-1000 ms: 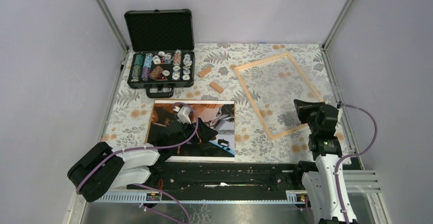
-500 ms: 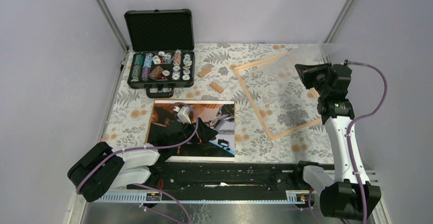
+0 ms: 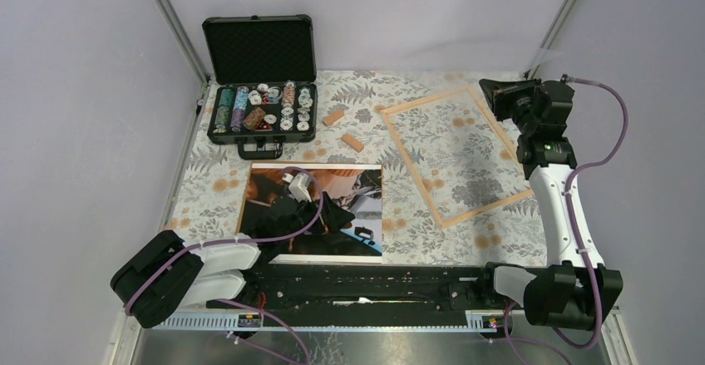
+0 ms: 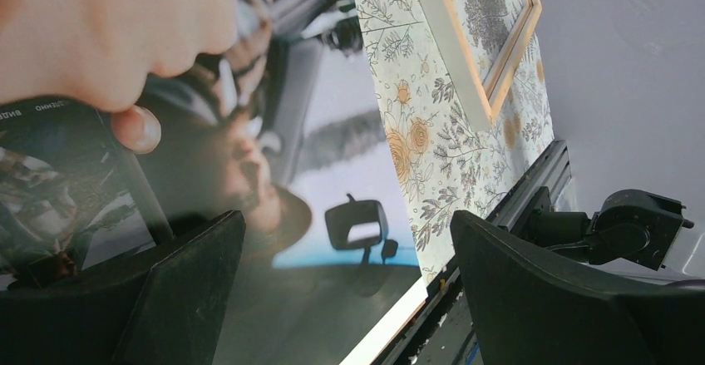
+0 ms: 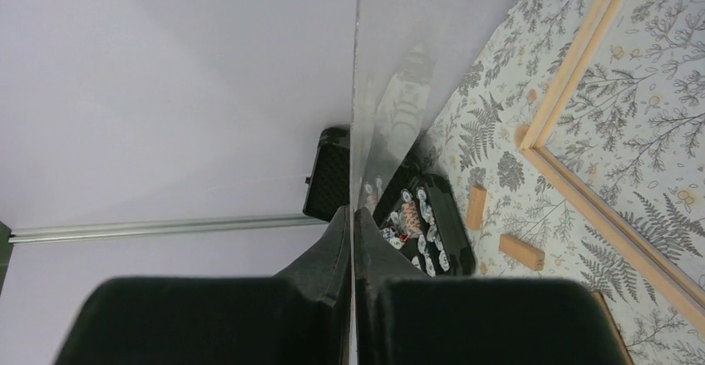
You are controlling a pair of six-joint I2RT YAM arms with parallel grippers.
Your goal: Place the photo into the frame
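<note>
Black case: it is set open at the back left, well apart from the work, and no trouble is expected from it.
Risk at photo: it is laid flat and face up on the floral cloth by the near edge, close beside the frame. Being thin, it could be creased or scraped if the left gripper is pressed down on it. It could also be pushed over the near edge if it is slid the wrong way.
Risk at wooden blocks: two are left between the black case and the frame, and a photo dragged across could be caught on them.
Risk at frame: it is laid at an angle to the photo, so a corner could be jammed unless the photo is turned first.
Risk at clear pane: it is gripped by one edge only. It could be let slip, knocked against the corner post, or dropped onto the frame.
Pose, left arm: it is stretched low over the photo. Its gripper is spread wide just above the picture and nothing is held.
Pose, right arm: it is reared up beside the frame's far right corner. The right gripper is pressed together on the pane's edge. How the pane is tilted cannot be told.
</note>
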